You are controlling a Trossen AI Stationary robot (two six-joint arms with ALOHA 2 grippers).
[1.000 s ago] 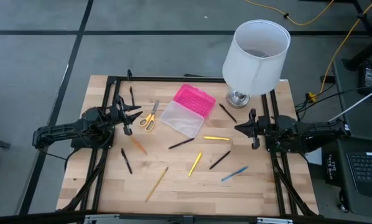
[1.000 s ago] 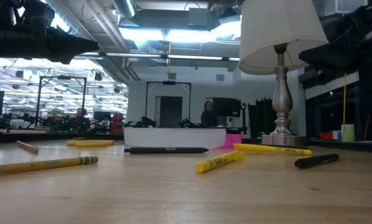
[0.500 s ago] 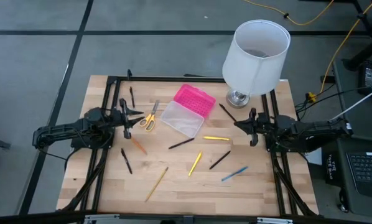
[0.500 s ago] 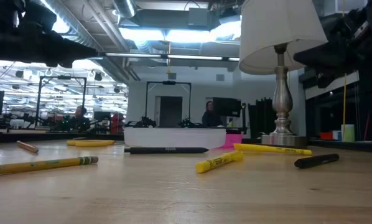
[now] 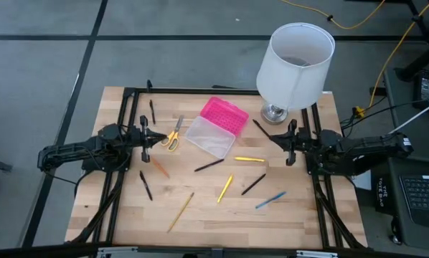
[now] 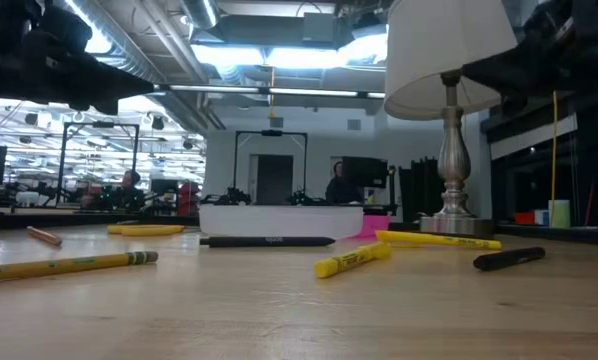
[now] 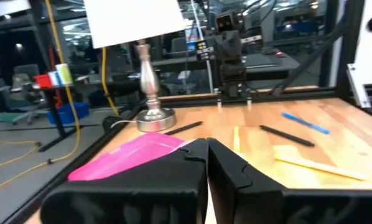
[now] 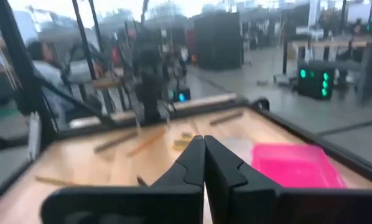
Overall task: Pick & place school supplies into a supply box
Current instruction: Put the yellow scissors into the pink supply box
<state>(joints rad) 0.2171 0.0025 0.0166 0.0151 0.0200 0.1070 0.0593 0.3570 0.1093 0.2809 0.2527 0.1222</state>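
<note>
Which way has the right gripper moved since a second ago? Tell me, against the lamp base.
Yes. In the high view the right gripper has shifted slightly toward the table's far edge, nearer the lamp base. It is shut and empty.

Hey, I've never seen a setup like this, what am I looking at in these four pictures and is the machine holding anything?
It is a two-armed robot at a wooden table. One camera looks straight down, one sits at tabletop height, and one rides on each wrist. The left gripper and right gripper hover above the table's sides, both shut and holding nothing. Between them lies the supply box, half pink, half clear. Around it are scattered pens and pencils, such as the blue pen and yellow pencil, plus scissors near the left gripper. A white lamp stands at the far edge.
</note>
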